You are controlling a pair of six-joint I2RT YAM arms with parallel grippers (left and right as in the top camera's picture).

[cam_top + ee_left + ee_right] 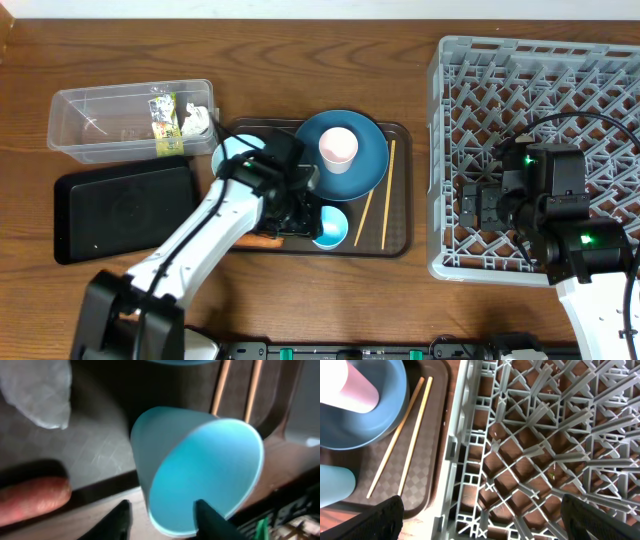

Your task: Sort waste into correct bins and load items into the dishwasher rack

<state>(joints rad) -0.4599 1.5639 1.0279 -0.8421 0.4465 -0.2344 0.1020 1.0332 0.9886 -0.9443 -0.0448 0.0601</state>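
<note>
left gripper (pixel 161 510) jaws apart, astride blue cup (pixel 200 470) rim | advice: pinch wall squarely, lift level | right gripper (pixel 482 510) spread, empty, over rack (pixel 465 485)

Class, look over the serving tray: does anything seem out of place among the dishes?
Yes. An orange carrot stick lies at the front edge of the brown tray. A crumpled white paper wad also sits on the tray near the pale blue bowl. Both are waste lying among the dishes, not in a bin.

cup (pixel 338 149) on plate (pixel 368 168), chopsticks (pixel 388 195) right of plate, rack (pixel 437 160) at right
</note>
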